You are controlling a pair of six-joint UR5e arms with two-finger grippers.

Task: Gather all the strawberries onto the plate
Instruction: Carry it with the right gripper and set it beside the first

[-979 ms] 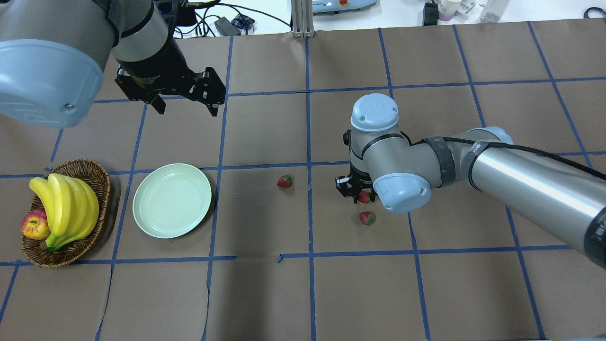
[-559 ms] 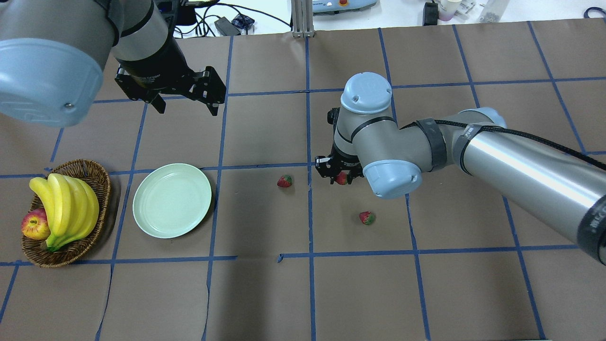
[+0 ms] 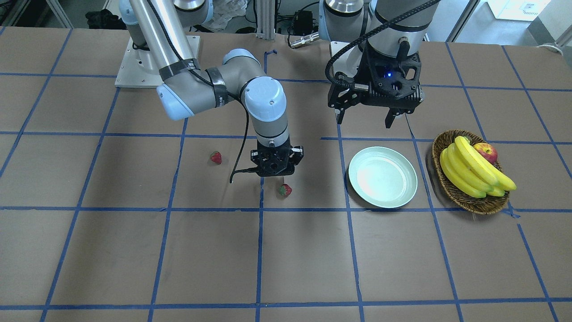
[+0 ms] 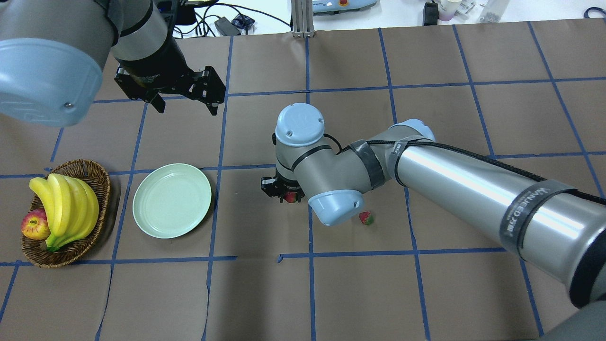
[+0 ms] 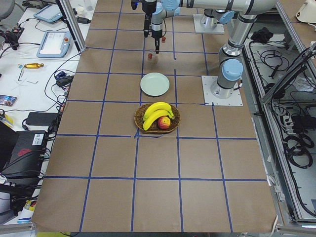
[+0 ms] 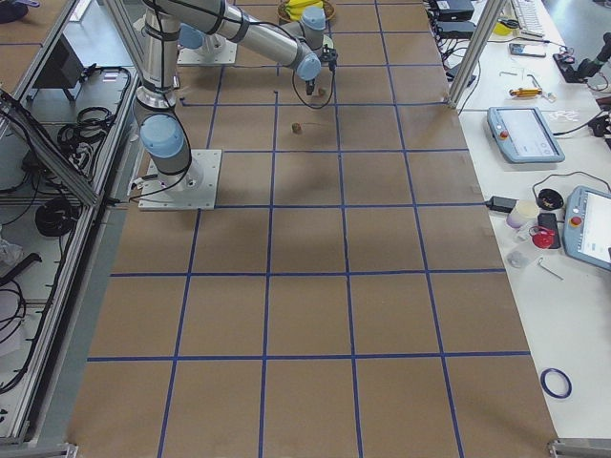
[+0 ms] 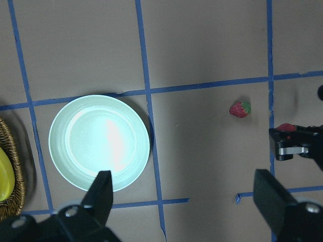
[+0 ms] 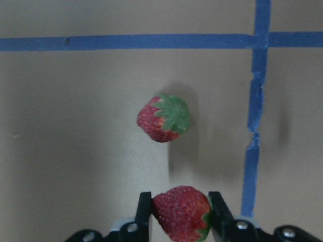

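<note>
My right gripper (image 4: 284,190) is shut on a strawberry (image 8: 180,212) and holds it above the table; the berry also shows in the overhead view (image 4: 289,197). A second strawberry (image 8: 164,118) lies on the paper just ahead of the fingers, also visible in the front view (image 3: 285,190). A third strawberry (image 4: 366,218) lies further right of it. The mint-green plate (image 4: 172,200) sits empty to the left of my right gripper. My left gripper (image 4: 186,110) hangs open and empty beyond the plate.
A wicker basket (image 4: 92,173) with bananas (image 4: 66,208) and an apple (image 4: 35,225) stands left of the plate. Brown paper with blue tape lines covers the table.
My right gripper has carried its strawberry leftward toward the plate and now hangs over the middle strawberry. The left arm has not moved.
</note>
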